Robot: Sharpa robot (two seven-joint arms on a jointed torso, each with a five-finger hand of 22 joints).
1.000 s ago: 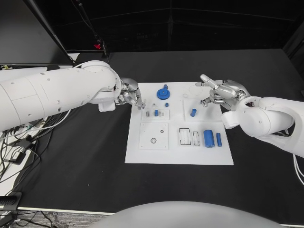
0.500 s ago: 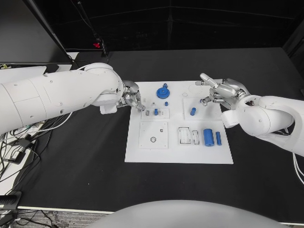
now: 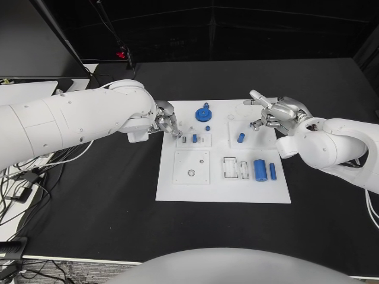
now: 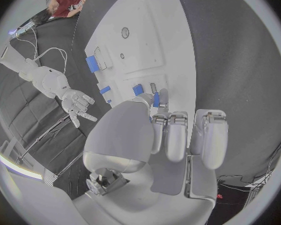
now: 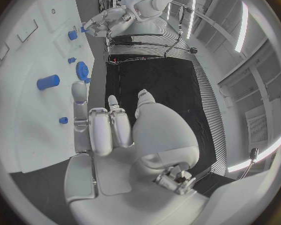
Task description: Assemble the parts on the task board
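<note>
White task board sits mid-table, blue parts on it: gear at the far edge, big cylinder toward the near right. Left hand now reaches further over the board's left edge than a second ago and pinches a small blue peg with its fingertips, over the small slots just near-side of the gear. This looks like a placement in progress. Right hand hovers at the board's far right corner, unchanged, fingers loosely spread, holding nothing.
</note>
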